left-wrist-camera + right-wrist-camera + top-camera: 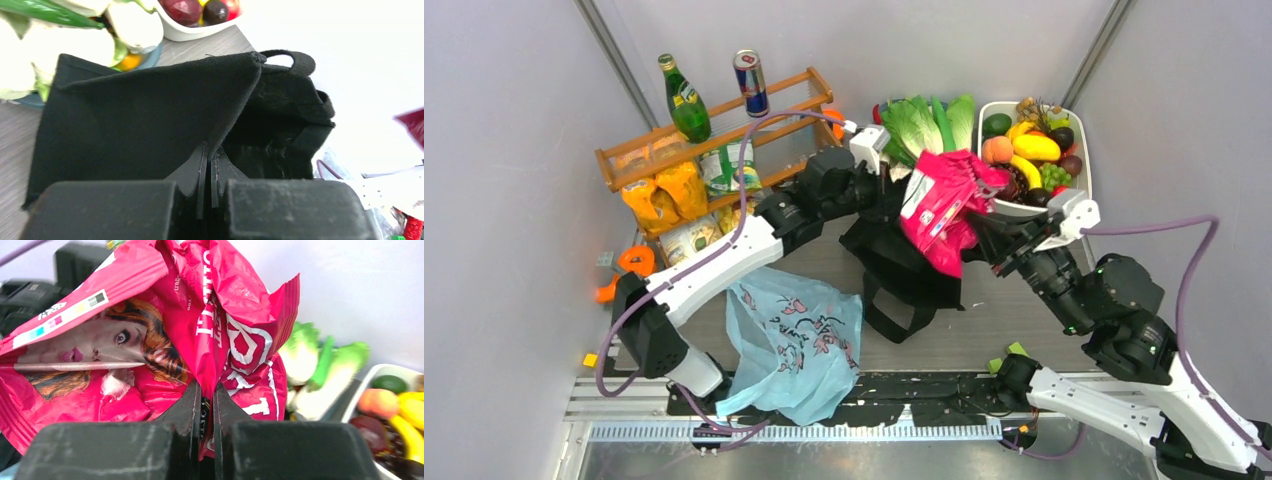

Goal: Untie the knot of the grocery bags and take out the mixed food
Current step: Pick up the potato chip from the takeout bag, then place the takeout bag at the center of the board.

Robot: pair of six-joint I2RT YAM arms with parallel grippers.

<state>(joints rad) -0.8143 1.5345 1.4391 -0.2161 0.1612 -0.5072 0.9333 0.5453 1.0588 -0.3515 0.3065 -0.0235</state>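
Observation:
The black tote (904,270) stands open mid-table, its strap handles (889,322) hanging loose toward me. My left gripper (886,192) is shut on the tote's upper fabric edge (235,100); in the left wrist view the jaws (209,150) pinch that cloth. My right gripper (986,228) is shut on a shiny pink-red snack packet (942,205), held above the tote's right side; the packet (225,315) fills the right wrist view around the gripper (205,387). The light-blue "Sweet" bag (789,340) lies flat at front left. Leafy toy vegetables (929,122) lie at the back. No knot shows.
A white tray (1079,140) of fruit sits at back right, just behind the packet. At back left stands a wooden rack (724,130) with a green bottle (686,100), a drink can (750,82) and orange crisp packs (664,195). Grey walls close in both sides.

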